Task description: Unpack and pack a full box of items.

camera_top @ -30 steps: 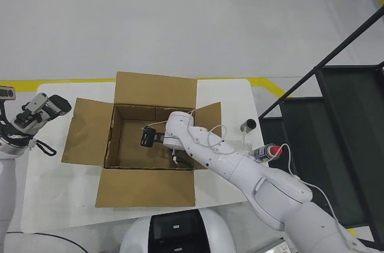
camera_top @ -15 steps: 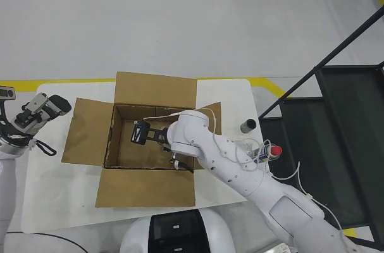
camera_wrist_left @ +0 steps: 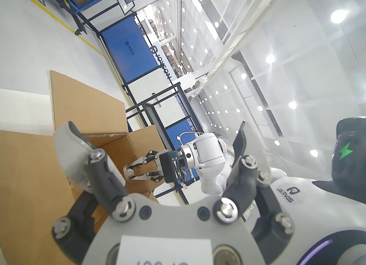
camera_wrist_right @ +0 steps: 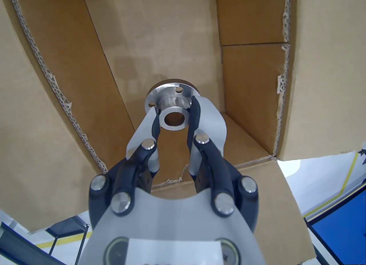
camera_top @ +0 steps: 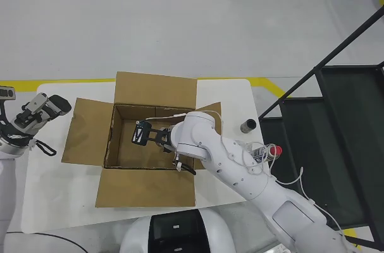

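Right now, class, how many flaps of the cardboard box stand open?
4: the far flap, the left flap, the near flap, and the right flap, partly hidden by the right arm.

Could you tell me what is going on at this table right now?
The right gripper is shut on a flanged metal hub, holding it over the inside of the open cardboard box. The left gripper hangs open beside the box, holding nothing. A spray can and a small dark cylinder sit near the table edge on the box's other side.
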`<move>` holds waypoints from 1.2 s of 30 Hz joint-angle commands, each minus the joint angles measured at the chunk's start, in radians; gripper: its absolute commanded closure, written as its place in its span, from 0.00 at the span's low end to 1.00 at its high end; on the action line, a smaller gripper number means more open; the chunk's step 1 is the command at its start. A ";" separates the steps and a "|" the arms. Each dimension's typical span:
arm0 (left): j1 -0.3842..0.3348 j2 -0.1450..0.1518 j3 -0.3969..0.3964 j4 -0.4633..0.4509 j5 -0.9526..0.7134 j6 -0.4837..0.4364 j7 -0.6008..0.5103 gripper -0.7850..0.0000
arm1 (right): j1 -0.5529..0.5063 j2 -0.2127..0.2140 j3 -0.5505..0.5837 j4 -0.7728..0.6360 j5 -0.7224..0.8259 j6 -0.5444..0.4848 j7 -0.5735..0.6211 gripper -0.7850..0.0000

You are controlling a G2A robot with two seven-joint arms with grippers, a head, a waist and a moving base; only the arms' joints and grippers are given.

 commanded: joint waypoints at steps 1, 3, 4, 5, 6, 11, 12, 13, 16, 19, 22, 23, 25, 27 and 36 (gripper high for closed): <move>0.000 0.000 0.000 0.000 0.000 0.000 0.000 0.00 | 0.000 0.000 0.000 0.000 0.000 0.000 0.000 1.00; 0.000 0.000 0.000 0.000 0.000 0.000 0.000 0.00 | 0.000 0.000 0.000 0.000 0.000 0.000 0.000 1.00; 0.000 0.000 0.000 0.000 0.000 0.000 0.000 0.00 | 0.000 0.000 0.000 0.000 0.000 0.000 0.000 1.00; 0.000 0.000 0.000 0.000 0.000 0.000 0.000 0.00 | 0.000 0.000 0.000 0.000 0.000 0.000 0.000 1.00; 0.000 0.000 0.000 0.000 0.000 0.000 0.000 0.00 | 0.000 0.000 0.000 0.000 0.000 0.000 0.000 1.00; 0.000 0.000 0.000 0.000 0.000 0.000 0.000 0.00 | 0.000 0.000 0.000 0.000 0.000 0.000 0.000 1.00; 0.000 0.000 0.000 0.000 0.000 0.000 0.000 0.00 | 0.000 0.000 0.000 0.000 0.000 0.000 0.000 1.00; 0.000 0.000 0.000 0.000 0.000 0.000 0.000 0.00 | 0.000 0.000 0.000 0.000 0.000 0.000 0.000 1.00; 0.000 0.000 0.000 0.000 0.000 0.000 0.000 0.00 | 0.000 0.000 0.000 0.000 0.000 0.000 0.000 1.00; 0.000 0.000 0.000 0.000 0.000 0.000 0.000 0.00 | 0.000 0.000 0.000 0.000 0.000 0.000 0.000 1.00; 0.000 0.000 0.000 0.000 0.000 0.000 0.000 0.00 | 0.000 0.000 0.000 0.000 0.000 0.000 0.000 1.00; 0.000 0.000 0.000 0.000 0.000 0.000 0.000 0.00 | 0.000 0.000 0.000 0.000 0.000 0.000 0.000 1.00; 0.000 0.000 0.000 0.000 0.000 0.000 0.000 0.00 | 0.000 0.000 0.000 0.000 0.000 0.000 0.000 1.00; 0.000 0.000 0.000 0.000 0.000 0.000 0.000 0.00 | 0.000 0.000 0.000 0.000 0.000 0.000 0.000 1.00; 0.000 0.000 0.000 0.000 0.000 0.000 0.000 0.00 | -0.015 0.004 0.000 0.001 -0.024 0.000 -0.034 1.00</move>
